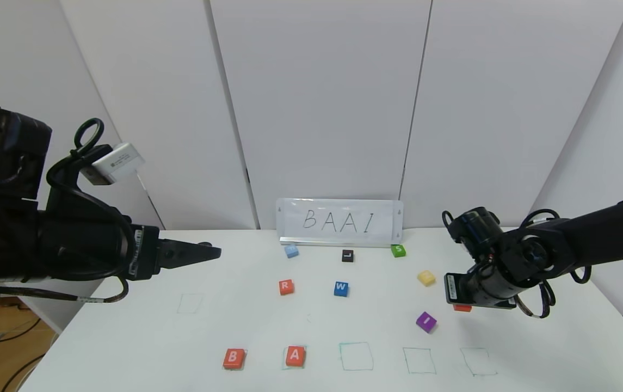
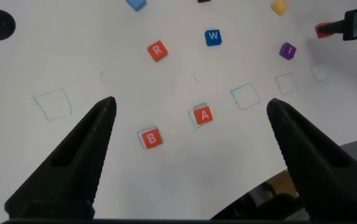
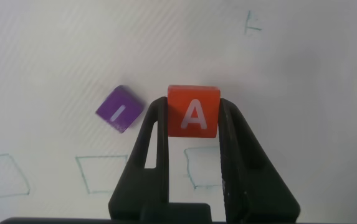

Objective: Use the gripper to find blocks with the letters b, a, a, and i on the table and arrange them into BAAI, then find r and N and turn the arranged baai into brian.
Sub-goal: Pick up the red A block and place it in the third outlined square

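Observation:
On the white table [image 1: 126, 337], an orange-red B block [image 1: 233, 358] and an orange-red A block [image 1: 295, 355] lie in green squares near the front edge. The purple I block [image 1: 426, 322] lies tilted to the right of centre. The orange-red R block [image 1: 286, 287] sits mid-table. My right gripper [image 3: 193, 109] is shut on a second orange-red A block [image 3: 193, 112], held above the table just right of the I block [image 3: 119, 109]. My left gripper [image 1: 210, 253] hangs open and empty over the table's left side, high above the B block [image 2: 151, 138]. I make out no N.
A BAAI sign [image 1: 339, 221] stands at the back. In front of it lie light-blue [image 1: 291, 251], black L [image 1: 347, 255], green S [image 1: 398, 250], blue W [image 1: 341, 288] and yellow [image 1: 426, 277] blocks. Three unfilled green squares [image 1: 356, 356] continue the front row rightwards.

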You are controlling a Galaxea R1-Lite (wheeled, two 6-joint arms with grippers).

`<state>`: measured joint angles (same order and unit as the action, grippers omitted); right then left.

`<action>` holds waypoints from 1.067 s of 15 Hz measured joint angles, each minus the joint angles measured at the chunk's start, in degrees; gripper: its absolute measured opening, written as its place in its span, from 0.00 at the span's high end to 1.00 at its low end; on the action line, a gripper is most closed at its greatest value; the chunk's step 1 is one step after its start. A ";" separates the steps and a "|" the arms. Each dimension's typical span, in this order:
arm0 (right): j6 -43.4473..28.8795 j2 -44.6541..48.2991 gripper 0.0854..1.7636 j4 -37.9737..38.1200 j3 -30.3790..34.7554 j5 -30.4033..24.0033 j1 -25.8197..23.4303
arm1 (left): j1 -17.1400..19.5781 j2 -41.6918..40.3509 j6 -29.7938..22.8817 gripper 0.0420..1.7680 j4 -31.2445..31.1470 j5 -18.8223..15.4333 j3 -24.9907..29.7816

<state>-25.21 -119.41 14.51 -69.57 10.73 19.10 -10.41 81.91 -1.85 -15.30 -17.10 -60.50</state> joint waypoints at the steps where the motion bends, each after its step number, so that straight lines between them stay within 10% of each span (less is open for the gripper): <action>1: -0.90 1.16 0.73 1.15 -0.22 0.02 2.52 | -0.02 -0.44 -0.02 0.03 0.02 -0.02 0.00; 16: -13.76 -8.46 0.73 11.65 -19.74 4.64 24.05 | 0.61 -4.38 0.35 0.03 0.09 0.24 0.00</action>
<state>-38.97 -127.87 26.16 -89.31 15.37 43.15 -9.80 77.53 -1.50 -15.21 -16.86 -60.50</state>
